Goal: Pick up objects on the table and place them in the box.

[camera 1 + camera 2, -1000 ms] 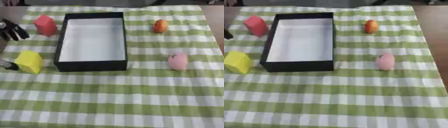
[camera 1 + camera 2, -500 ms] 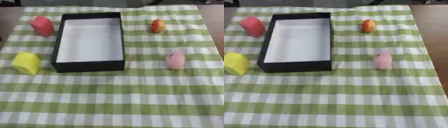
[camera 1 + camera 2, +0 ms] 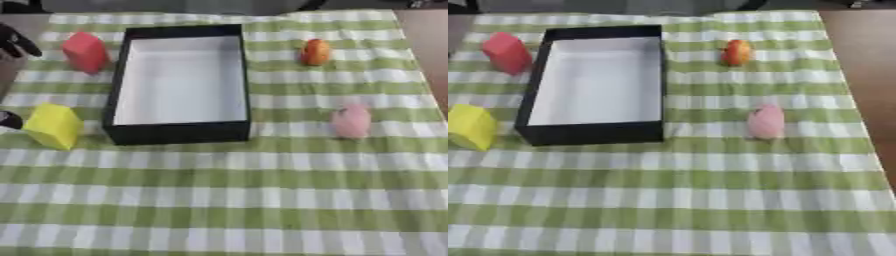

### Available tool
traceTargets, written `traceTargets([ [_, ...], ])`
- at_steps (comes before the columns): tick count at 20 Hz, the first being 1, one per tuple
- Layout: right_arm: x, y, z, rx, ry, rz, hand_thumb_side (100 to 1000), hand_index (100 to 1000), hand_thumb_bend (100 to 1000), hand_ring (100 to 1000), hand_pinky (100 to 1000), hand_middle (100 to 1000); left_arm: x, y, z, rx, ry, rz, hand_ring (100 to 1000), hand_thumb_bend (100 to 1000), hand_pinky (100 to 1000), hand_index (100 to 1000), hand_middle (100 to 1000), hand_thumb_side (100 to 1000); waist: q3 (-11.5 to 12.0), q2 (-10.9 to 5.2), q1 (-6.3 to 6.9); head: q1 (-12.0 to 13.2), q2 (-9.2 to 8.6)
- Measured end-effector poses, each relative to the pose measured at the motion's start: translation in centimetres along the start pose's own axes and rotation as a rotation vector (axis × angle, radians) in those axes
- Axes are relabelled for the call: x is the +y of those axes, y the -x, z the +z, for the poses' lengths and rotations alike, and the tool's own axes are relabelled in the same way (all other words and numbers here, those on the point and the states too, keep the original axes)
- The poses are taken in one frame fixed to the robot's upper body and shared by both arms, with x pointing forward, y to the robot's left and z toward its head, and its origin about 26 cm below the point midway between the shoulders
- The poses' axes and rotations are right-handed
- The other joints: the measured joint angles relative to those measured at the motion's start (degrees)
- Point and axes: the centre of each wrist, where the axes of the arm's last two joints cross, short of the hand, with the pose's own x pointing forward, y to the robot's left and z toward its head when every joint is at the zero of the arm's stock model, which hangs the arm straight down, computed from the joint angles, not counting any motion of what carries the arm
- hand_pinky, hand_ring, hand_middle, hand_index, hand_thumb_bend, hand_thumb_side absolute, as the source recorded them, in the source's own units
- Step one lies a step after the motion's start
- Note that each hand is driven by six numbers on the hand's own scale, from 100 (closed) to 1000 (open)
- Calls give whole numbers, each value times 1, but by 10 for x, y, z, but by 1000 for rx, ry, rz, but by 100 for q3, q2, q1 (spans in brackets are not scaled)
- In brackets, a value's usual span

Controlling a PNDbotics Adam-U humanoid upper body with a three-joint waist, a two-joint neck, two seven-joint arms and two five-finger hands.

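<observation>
At the left edge of the left eye view, the robot's black left hand (image 3: 12, 41) shows only in part, with dark fingers pointing down and holding nothing; whether they are spread or curled cannot be told. A second dark bit, lower on the same edge, is above the yellow block (image 3: 54, 126), not touching it. Just right of the hand stands a red block (image 3: 86, 52). Further right lies the black rectangular box with a white inside (image 3: 179, 134), holding nothing. Well away on the right side sit a small orange rounded object (image 3: 315, 52) and a pink rounded object (image 3: 352, 121). All rest on the green-and-white checked tablecloth (image 3: 227, 200) over the table.
</observation>
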Motion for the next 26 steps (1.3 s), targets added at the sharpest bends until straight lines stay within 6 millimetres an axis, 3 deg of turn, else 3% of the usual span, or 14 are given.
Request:
traceTargets([
  [16,3,1,0,12,-18,5,714,895,100,692,756,754,-3,9,-20,30,171,-26,882,780,842,848,868,100,-34,1,0,167,0],
  [26,5,3,0,17,-20,-1,725,893,100,692,756,752,-13,12,-36,77,236,-152,925,694,868,828,891,100,-92,1,0,267,0],
])
